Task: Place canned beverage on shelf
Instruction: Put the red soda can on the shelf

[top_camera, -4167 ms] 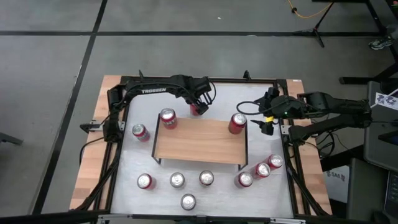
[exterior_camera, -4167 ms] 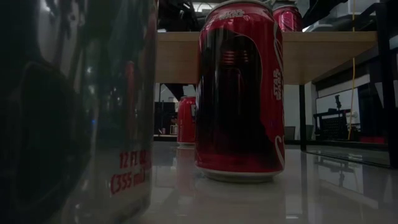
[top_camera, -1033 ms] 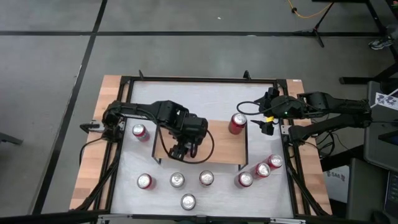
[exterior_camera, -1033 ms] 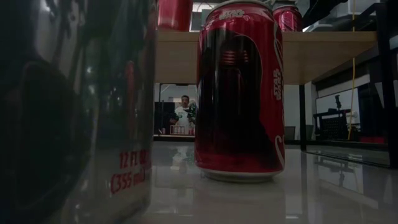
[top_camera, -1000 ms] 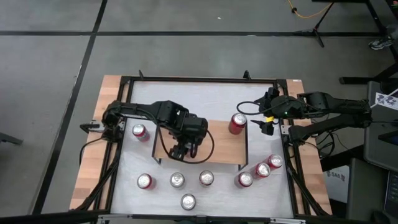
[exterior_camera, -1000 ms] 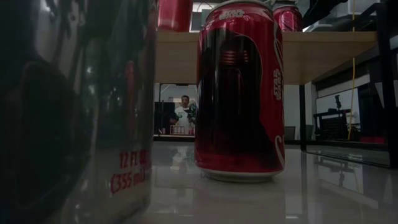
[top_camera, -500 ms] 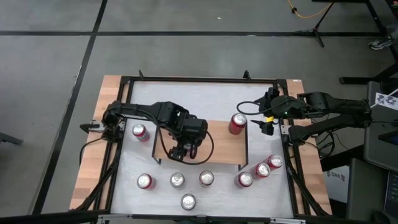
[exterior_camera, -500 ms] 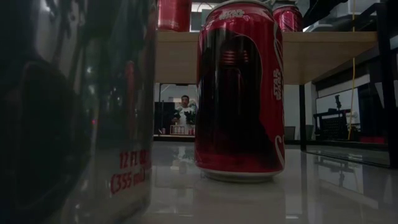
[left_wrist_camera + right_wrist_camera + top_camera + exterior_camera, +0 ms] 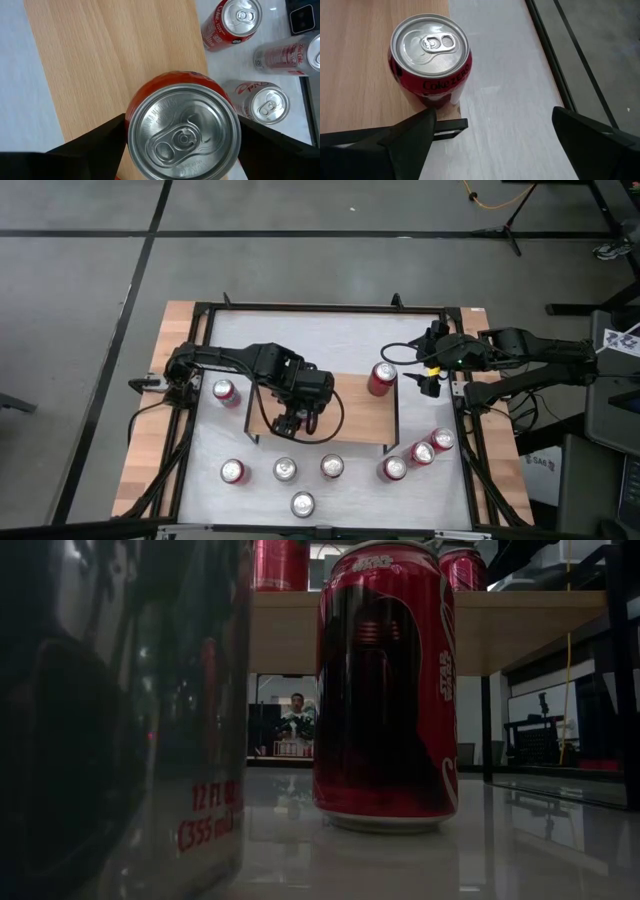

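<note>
My left tool sits over the shelf, fingers apart either side of a can standing on the plank — whether they touch it, I can't tell. Right tool waits wide apart beside the shelf's corner can.

Bare plank across shelf middle; can blocking at 2 o'clock corner, left gripper at 9.

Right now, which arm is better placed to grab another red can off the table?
Probably the right. Its open tool hovers free by the wooden plank shelf, near the red cans at the table's right front. The left tool is over the shelf, around a red can standing there.
</note>
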Controlling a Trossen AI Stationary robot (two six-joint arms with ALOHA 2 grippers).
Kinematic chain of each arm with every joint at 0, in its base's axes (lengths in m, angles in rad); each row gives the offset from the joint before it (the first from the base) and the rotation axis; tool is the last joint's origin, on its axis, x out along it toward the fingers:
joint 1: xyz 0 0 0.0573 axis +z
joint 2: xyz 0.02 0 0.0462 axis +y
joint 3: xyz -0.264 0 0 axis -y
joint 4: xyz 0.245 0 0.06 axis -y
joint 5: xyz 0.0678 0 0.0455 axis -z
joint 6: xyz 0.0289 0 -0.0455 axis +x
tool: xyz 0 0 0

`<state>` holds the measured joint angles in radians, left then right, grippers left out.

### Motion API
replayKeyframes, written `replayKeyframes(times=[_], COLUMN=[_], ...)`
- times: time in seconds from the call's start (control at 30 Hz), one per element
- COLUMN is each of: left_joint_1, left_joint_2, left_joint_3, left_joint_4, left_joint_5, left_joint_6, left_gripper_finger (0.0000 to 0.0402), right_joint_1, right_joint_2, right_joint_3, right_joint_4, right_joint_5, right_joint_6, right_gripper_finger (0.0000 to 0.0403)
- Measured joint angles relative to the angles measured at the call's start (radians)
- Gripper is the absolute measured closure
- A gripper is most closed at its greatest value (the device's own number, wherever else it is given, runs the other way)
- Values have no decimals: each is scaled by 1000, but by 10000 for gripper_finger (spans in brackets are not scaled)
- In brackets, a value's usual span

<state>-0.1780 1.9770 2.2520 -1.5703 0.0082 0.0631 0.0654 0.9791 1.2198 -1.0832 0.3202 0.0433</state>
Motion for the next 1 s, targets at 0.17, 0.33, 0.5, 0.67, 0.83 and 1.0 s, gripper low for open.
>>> replayKeyframes(times=[0.17, 0.33, 0.5, 0.67, 0.83, 1.0], left_joint_1=[0, 0, 0, 0, 0, 0], left_joint_2=[0, 0, 0, 0, 0, 0], left_joint_3=[0, 0, 0, 0, 0, 0], left_joint_4=[0, 1, 1, 3, 3, 3], left_joint_5=[0, 0, -4, -18, -21, -23], left_joint_6=[0, 0, -2, -8, -8, -8], left_gripper_finger=[77, 78, 80, 80, 80, 80], right_joint_1=[0, 0, 0, 0, 0, 0], right_joint_2=[0, 0, 0, 0, 0, 0], right_joint_3=[0, 0, 0, 0, 0, 0], right_joint_4=[0, 0, 0, 0, 0, 0], right_joint_5=[0, 0, 0, 0, 0, 0], right_joint_6=[0, 0, 0, 0, 0, 0], right_gripper_finger=[15, 15, 15, 15, 15, 15])
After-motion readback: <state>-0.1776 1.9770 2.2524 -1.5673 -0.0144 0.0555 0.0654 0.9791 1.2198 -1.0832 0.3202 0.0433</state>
